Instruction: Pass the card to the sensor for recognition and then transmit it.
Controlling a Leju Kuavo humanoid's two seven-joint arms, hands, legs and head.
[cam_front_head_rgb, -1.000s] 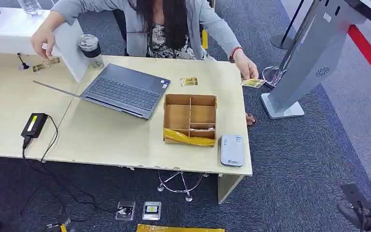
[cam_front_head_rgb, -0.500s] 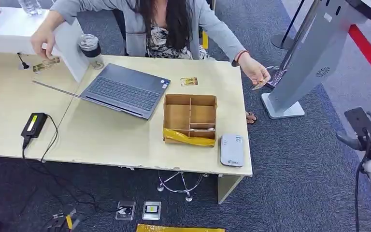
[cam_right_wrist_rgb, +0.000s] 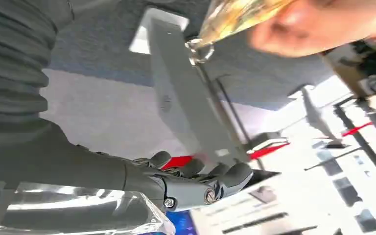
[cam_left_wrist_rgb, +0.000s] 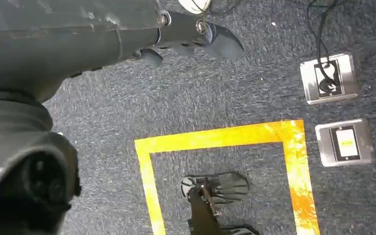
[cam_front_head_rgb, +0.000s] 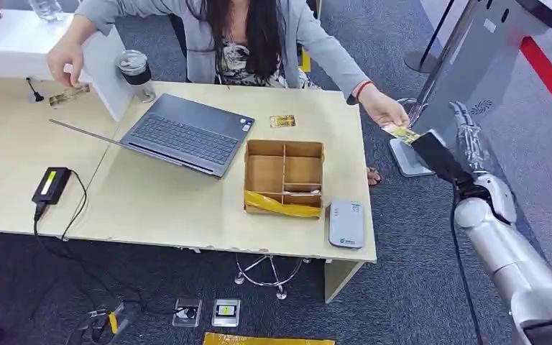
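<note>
Right hand (cam_front_head_rgb: 467, 140) risen beside person's hand (cam_front_head_rgb: 386, 112) offering card (cam_front_head_rgb: 401, 132); fingers spread, empty.

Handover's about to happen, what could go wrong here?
1. The right hand is open beside the card, which the person's hand holds off the table edge; a mistimed release could drop it on the carpet.
2. The kiosk stands close behind; the arm may clip it.
</note>
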